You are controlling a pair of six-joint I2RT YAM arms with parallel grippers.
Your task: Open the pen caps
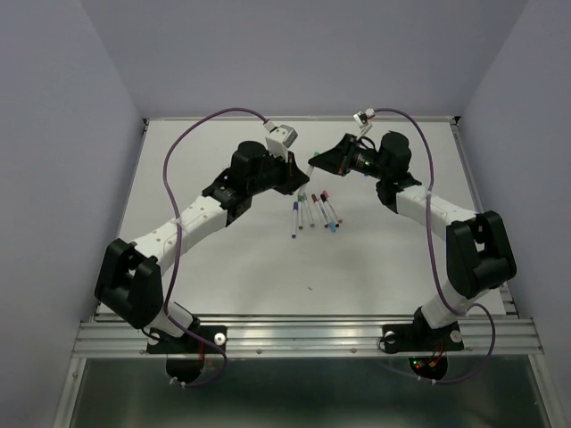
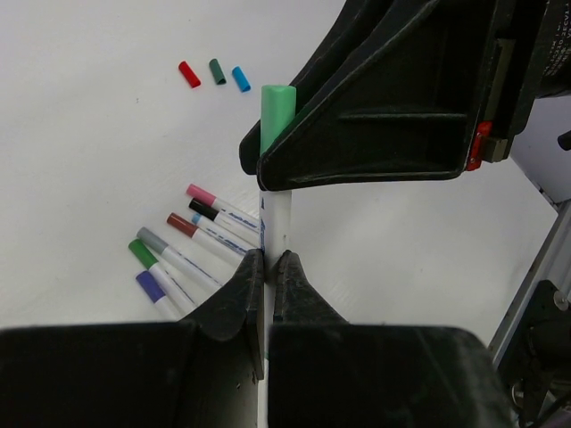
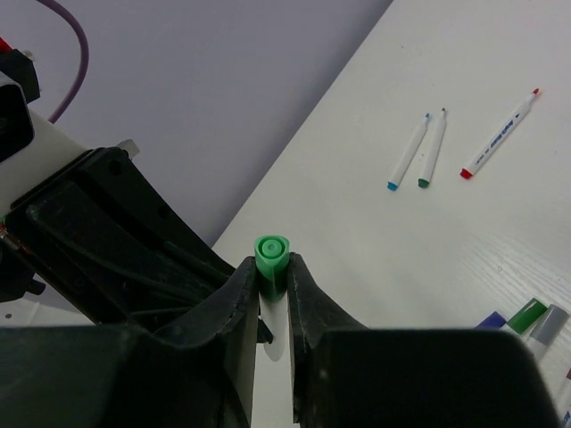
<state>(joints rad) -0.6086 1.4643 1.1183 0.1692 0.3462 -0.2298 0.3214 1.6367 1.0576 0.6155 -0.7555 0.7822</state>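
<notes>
my left gripper [image 2: 268,266] has its jaws clamped on the white barrel of one pen [image 2: 280,214], low down, so the pen stands up off the table [image 2: 89,160]. my right gripper [image 3: 272,272] has its jaws pressed in on the green cap [image 3: 271,251] at the top of that same pen, one jaw on each side, with the cap's round end poking out between them. the spot where cap meets barrel is hidden behind my right gripper. the two grippers meet over the far middle of the table, the right one further up the pen than the left.

counting what lies on the table: three loose caps [image 2: 217,71], one red, one dark green and one blue, sit side by side in a short row, well apart from the pen i hold. three uncapped pens [image 3: 432,147] lie away from the rest, two side by side with blue and teal ends, the third with a red end a little off from them. near my left gripper lies a fan of capped pens [image 2: 181,223]. i count six caps there: pink, black, maroon, grey, green and purple. a pale blue bit between the black and the maroon may be a seventh; i cannot tell.
</notes>
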